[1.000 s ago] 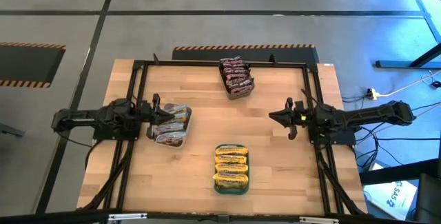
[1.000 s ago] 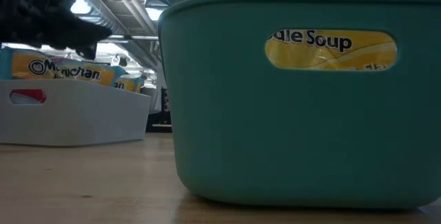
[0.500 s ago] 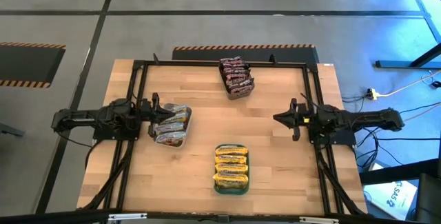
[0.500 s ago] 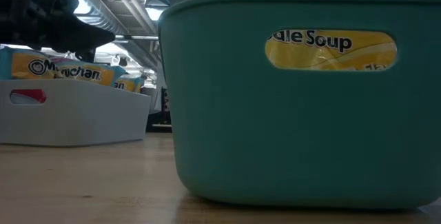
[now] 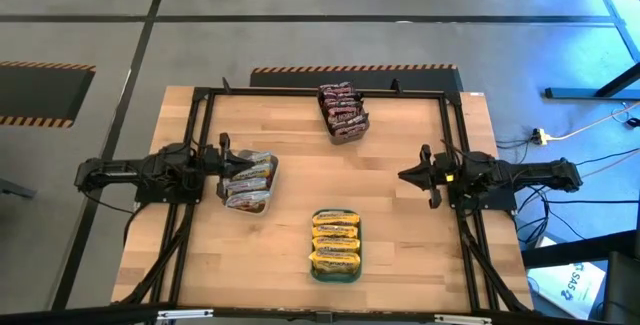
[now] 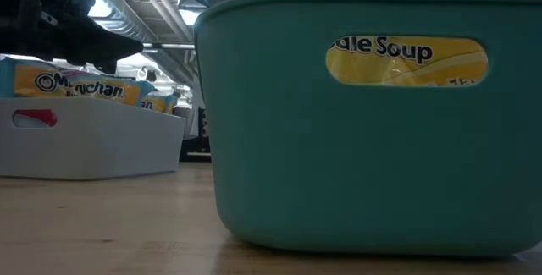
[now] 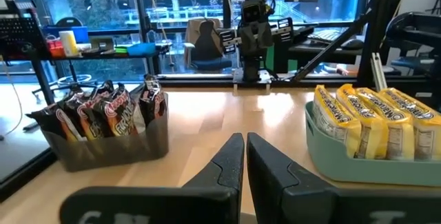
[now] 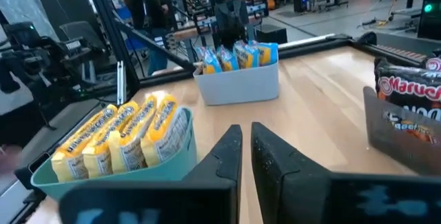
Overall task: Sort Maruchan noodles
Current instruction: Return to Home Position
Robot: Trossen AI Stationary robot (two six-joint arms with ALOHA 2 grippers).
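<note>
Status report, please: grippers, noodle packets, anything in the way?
Left gripper shut, empty, at white bin. Right gripper shut, empty, over table. Noodle packets all binned, sorted by colour. Nothing in the way.

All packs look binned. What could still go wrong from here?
The left gripper, shut, hangs over the white bin, whose noodle packs stand above its rim; a low sweep might snag one or shove the bin. The dark packs in the grey bin stick up, so a bump could tip them. The right gripper, shut, is apart from all bins.
</note>
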